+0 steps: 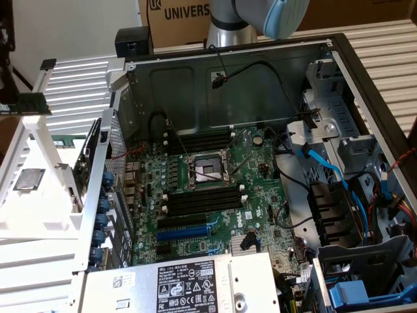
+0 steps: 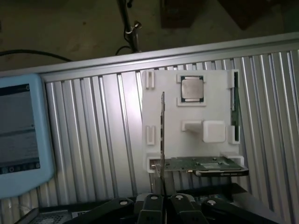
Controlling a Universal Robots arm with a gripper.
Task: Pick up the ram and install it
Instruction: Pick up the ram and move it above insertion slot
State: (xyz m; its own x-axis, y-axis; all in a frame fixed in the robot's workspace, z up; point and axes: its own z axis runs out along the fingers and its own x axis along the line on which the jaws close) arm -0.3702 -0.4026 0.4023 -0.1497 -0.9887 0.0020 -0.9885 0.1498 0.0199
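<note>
Wrist view shows the long thin green ram stick standing on edge in a side slot of the white plastic holder tray, probably to leave its upper edge free for pinching, while the black fingers, closed on another ram stick, hang apart from it.

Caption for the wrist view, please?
Gripper faces a white parts holder on a ribbed table, carrying the ram on edge and a processor chip.
</note>
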